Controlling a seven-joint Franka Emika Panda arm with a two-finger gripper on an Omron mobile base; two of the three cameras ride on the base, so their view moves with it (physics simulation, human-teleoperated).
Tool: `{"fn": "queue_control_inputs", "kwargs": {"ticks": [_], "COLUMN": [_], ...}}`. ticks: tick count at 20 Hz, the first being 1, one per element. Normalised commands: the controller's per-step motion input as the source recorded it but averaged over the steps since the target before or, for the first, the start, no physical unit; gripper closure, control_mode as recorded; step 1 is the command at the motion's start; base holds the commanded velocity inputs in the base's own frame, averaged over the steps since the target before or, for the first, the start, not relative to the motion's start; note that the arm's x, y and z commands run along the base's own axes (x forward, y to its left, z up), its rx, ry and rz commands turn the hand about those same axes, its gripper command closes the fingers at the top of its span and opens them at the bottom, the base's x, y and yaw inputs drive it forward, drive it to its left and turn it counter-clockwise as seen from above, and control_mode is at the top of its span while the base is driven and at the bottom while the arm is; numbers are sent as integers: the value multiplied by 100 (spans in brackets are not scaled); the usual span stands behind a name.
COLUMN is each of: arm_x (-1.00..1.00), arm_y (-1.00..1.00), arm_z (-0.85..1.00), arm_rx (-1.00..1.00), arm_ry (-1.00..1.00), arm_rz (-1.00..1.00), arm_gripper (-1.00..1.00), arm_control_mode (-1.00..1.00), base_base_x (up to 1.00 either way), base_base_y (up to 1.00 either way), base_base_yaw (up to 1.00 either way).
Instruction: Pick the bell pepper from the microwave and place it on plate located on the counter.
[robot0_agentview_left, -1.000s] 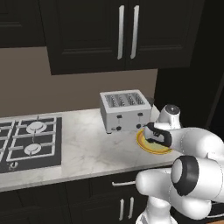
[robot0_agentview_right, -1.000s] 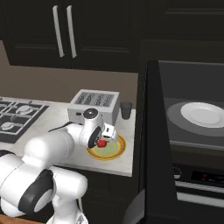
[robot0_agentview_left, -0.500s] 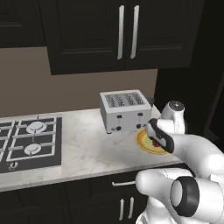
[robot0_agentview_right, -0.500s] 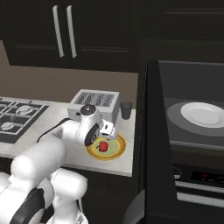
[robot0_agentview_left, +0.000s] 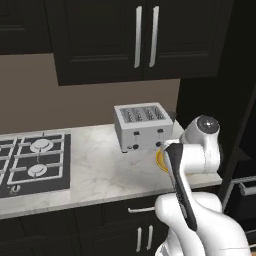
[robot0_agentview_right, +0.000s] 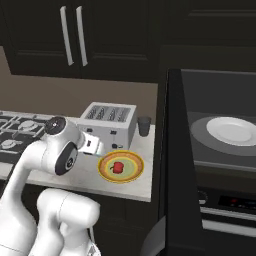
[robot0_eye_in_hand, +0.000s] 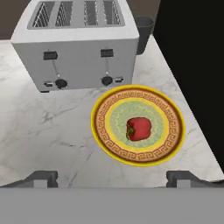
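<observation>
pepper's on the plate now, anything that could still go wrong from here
1. The bell pepper is roundish and lies loose in the middle of the plate; a knock could roll it off.
2. The open pincer hangs well above the counter, already drawn back from the plate, but a careless move back down might clip the rim.
3. The toaster and a dark cup stand close behind the plate; a wide arm swing could strike them.

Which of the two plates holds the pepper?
The orange-rimmed plate on the counter, with the pepper at its centre. The white plate in the microwave is bare.
</observation>
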Motion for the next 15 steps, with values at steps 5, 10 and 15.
{"fn": "queue_control_inputs", "kwargs": {"ticks": [5,10,15], "arm_x": [-92,-76,-69], "arm_y": [32,-1,-17], "arm_z": [98,100,58], "arm_rx": [-1,0,0], "arm_ry": [-4,-1,-4], "arm_rz": [0,0,3], "arm_gripper": [-100,-100,-100], "arm_control_mode": [-100,-100,-100], "base_base_x": [0,0,0], "base_base_y": [0,0,0], "base_base_yaw": [0,0,0]}}
